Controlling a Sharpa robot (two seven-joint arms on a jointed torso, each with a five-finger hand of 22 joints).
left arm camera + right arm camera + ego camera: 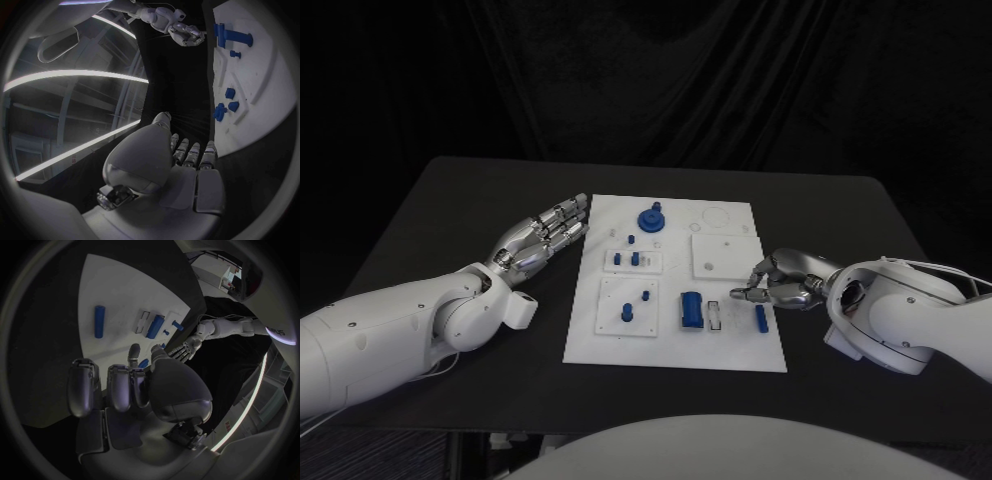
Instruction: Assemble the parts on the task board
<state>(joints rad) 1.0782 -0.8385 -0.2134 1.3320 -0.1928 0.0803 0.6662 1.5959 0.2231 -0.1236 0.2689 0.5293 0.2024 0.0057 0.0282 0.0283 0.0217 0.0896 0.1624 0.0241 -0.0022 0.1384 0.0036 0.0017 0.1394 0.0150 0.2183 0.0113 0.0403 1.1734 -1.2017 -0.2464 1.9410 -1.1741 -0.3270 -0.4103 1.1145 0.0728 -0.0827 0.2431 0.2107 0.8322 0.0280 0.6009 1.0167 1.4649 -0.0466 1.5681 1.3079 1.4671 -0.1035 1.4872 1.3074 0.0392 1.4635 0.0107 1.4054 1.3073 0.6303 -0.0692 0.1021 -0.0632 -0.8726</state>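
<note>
Now the right hand (783, 280) sits at the near right edge of the white board (733, 355), fingers curled in toward the thumb. Whether anything is pinched there I cannot tell; no piece shows between the fingertips. Just beside it on the board lies a slim blue pin (762, 318), flat and loose, close under the fingers. The right wrist view shows it too (99, 321), lying apart from everything else on bare white plate.

One step further from that hand comes a narrow pale slot (717, 316), then a bigger blue block (691, 309), standing alongside it. Beyond those, toward the left hand, two small raised plates carry short blue pegs (636, 306).

The left hand (545, 236) hovers off the board's far left edge, fingers stretched out and apart, holding nothing. Nearest its fingertips sit the short blue pegs on and beside the smaller raised plate.

As for handling, the pin looks like hard, light plastic, stiff, not fragile, but smooth and round, so it is likely to roll or slip away under a clumsy touch. I would pinch it across the middle, thumb against one finger, from above. The block, with its flat sides, should take a grip on its long faces more readily.
</note>
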